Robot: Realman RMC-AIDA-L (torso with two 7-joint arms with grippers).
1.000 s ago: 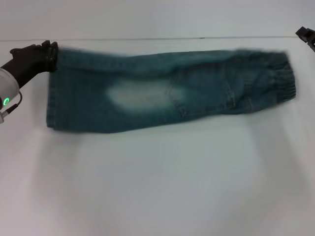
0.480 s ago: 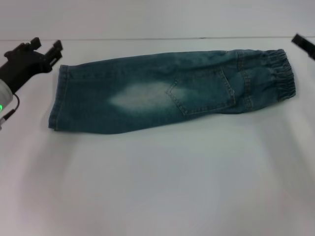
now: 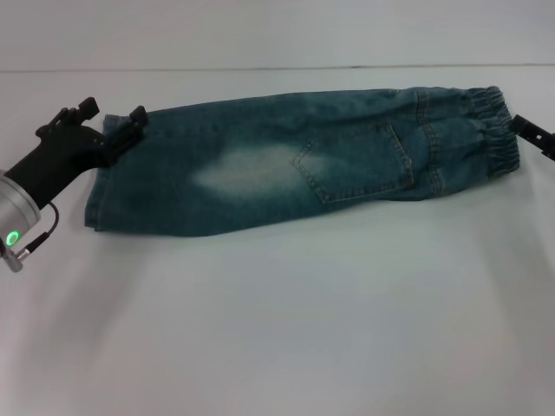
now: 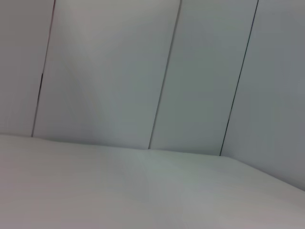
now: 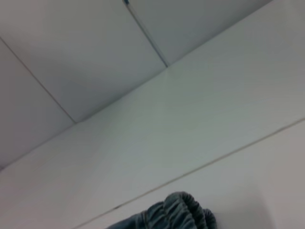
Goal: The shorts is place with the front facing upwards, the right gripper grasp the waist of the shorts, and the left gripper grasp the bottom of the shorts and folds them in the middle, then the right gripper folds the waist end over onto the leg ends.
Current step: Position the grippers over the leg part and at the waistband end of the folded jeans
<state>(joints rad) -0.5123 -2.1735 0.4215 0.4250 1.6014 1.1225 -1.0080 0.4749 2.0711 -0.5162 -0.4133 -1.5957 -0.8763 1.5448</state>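
The blue denim shorts [image 3: 286, 165] lie folded lengthwise on the white table, a back pocket [image 3: 355, 165] facing up. Their elastic waist [image 3: 490, 130] points right and the leg ends [image 3: 100, 186] point left. My left gripper [image 3: 113, 114] is open at the far corner of the leg ends, one finger on each side of that corner. Only a black tip of my right gripper [image 3: 531, 134] shows, just right of the waist. The right wrist view catches the gathered waist [image 5: 178, 212] at its edge. The left wrist view shows only wall and table.
The white table [image 3: 286, 329] stretches wide and bare in front of the shorts. A panelled white wall [image 4: 157, 71] stands behind the table's back edge [image 3: 260, 68].
The left gripper let go of the leg corner, opened and has come back over that corner. The shorts settled flat. The right gripper's tip dropped down beside the waist.
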